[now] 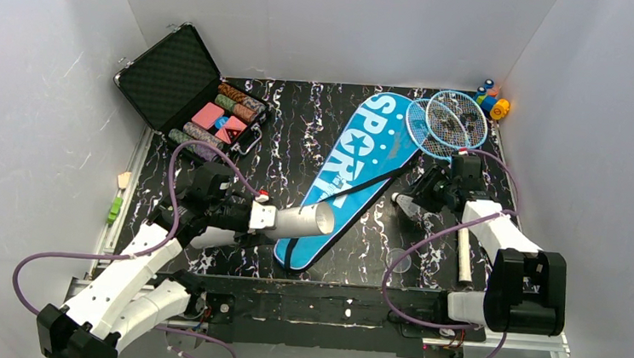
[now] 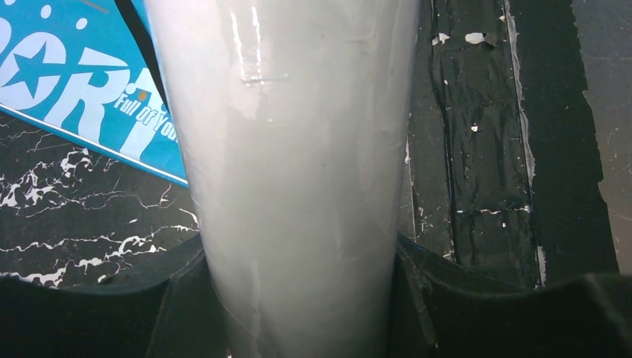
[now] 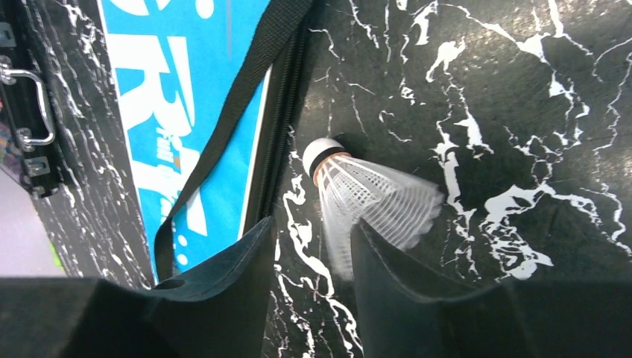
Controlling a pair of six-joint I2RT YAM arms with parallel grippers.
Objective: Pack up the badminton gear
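Note:
My left gripper (image 1: 263,218) (image 2: 298,298) is shut on the long white tube (image 1: 302,221) (image 2: 298,164). It holds the tube tilted above the table, with the open mouth pointing right over the blue SPORT bag (image 1: 356,178) (image 2: 74,82) (image 3: 186,112). A white shuttlecock (image 3: 365,194) (image 1: 403,205) lies on the table to the right of the bag and its black strap (image 3: 246,97). My right gripper (image 1: 412,204) (image 3: 313,253) is low over the shuttlecock with its jaws apart. The skirt's edge sits in the gap, against the right finger. Two blue rackets (image 1: 446,121) lie at the back right.
An open black case of coloured chips (image 1: 192,92) stands at the back left. A small orange-and-blue toy (image 1: 492,100) sits in the back right corner. A white racket handle (image 1: 464,257) and a clear round lid (image 1: 399,261) lie near the right arm's base.

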